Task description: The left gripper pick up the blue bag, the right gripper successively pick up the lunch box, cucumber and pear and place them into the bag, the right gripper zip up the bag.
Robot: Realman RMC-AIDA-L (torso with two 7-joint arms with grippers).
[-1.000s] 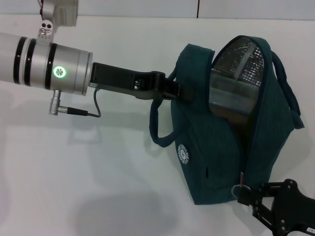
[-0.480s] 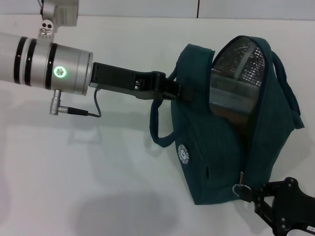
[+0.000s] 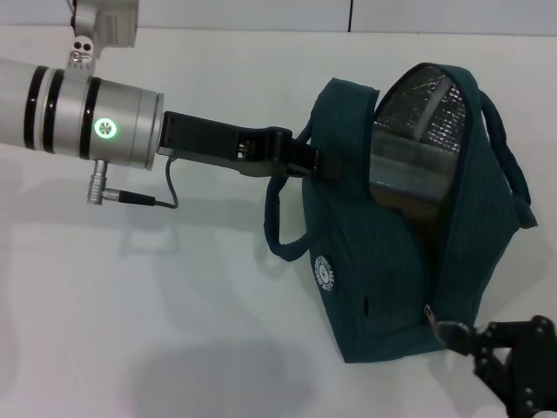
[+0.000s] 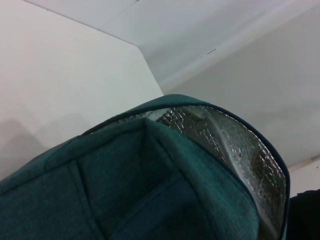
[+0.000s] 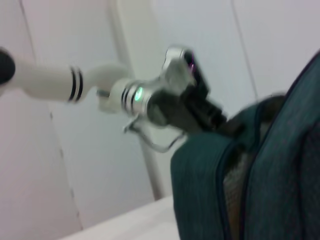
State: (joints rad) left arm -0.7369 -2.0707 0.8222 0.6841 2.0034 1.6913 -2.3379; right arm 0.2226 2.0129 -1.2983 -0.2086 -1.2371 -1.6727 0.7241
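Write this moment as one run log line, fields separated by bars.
left pincer: holds bag rim | right pincer: at zipper pull, bag's near end | zipper: mostly open

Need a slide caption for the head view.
Left gripper holds the blue bag upright while right gripper pinches its zipper pull.

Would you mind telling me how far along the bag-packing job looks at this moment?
Packing looks done: no food is visible on the table, and something sits inside the blue bag. In hand: the left gripper holds the bag's top edge, while the right gripper grips the zipper pull at the low end. Left: the zipper, open along the silver lining.
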